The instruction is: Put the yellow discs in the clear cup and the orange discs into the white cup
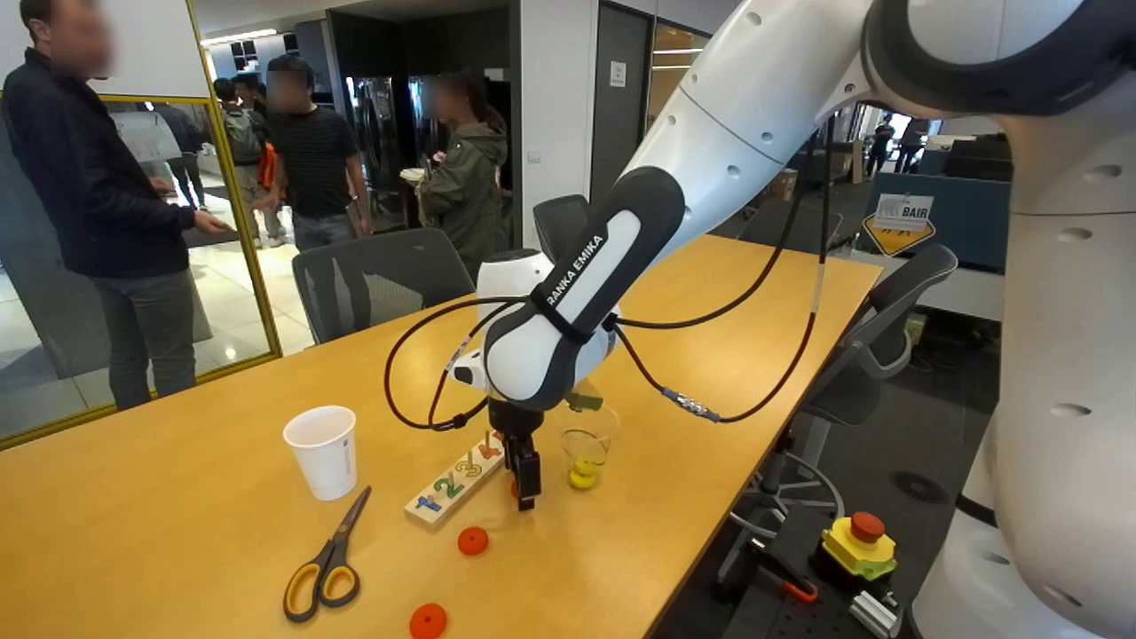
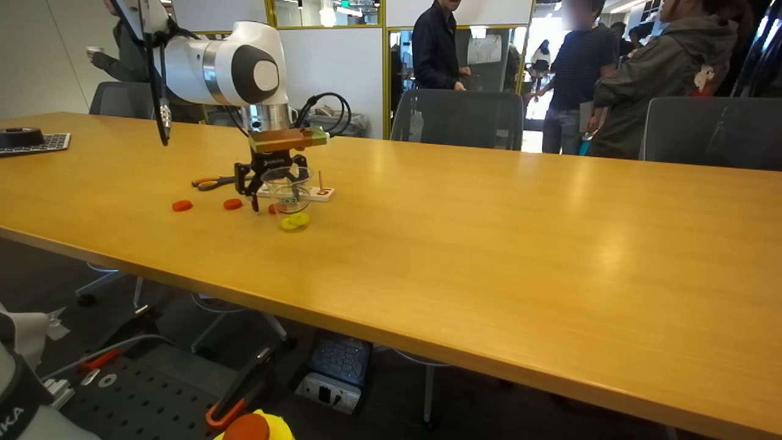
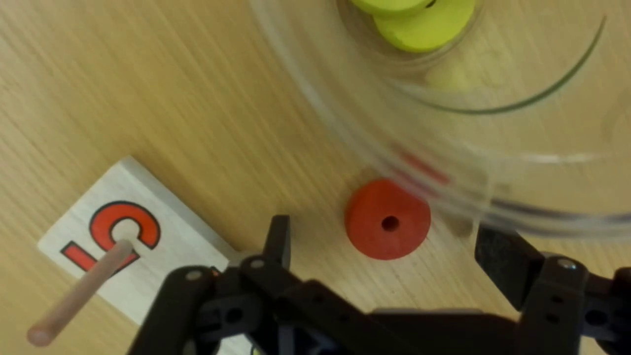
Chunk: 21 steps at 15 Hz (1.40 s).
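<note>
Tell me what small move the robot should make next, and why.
Probably close the fingers on the orange disc: in the wrist view they stand open either side of it, and yellow discs already sit in the clear cup.

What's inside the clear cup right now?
At least two yellow discs lie overlapping at the bottom of the clear cup. The upper one covers part of the lower; whether another hides beneath them, I can't tell.
</note>
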Motion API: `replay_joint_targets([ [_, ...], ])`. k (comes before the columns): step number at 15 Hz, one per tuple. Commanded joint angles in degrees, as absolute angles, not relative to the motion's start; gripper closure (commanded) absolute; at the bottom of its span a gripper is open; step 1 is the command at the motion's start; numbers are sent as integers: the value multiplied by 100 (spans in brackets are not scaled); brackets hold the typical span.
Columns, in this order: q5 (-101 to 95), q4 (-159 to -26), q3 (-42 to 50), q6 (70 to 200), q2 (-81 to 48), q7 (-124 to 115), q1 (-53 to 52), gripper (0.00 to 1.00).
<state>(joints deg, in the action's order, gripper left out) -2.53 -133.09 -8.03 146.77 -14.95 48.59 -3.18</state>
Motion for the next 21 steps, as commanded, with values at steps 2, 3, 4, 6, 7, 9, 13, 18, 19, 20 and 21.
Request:
replay_joint_targets([
  [2, -169, -13180, -911, 14691, -1554, 4912, -199, 42],
  [3, -175, -13179, -909, 14685, -1549, 4900, -200, 49],
  [4, -180, -13162, -906, 14682, -1544, 4891, -201, 58],
  [6, -212, -13147, -894, 14679, -1523, 4849, -211, 73],
  [7, -238, -13145, -883, 14679, -1509, 4809, -224, 80],
  [9, -299, -13140, -856, 14629, -1471, 4698, -258, 77],
  [13, -409, -13087, -829, 14411, -1246, 4325, -343, 77],
  [18, -259, -12933, -1028, 14103, -724, 4077, -472, 77],
  [19, -225, -12869, -1083, 14058, -647, 4059, -523, 77],
  [20, -173, -12791, -1141, 14026, -599, 4056, -575, 77],
  [21, -24, -12713, -1223, 14075, -594, 4178, -615, 77],
])
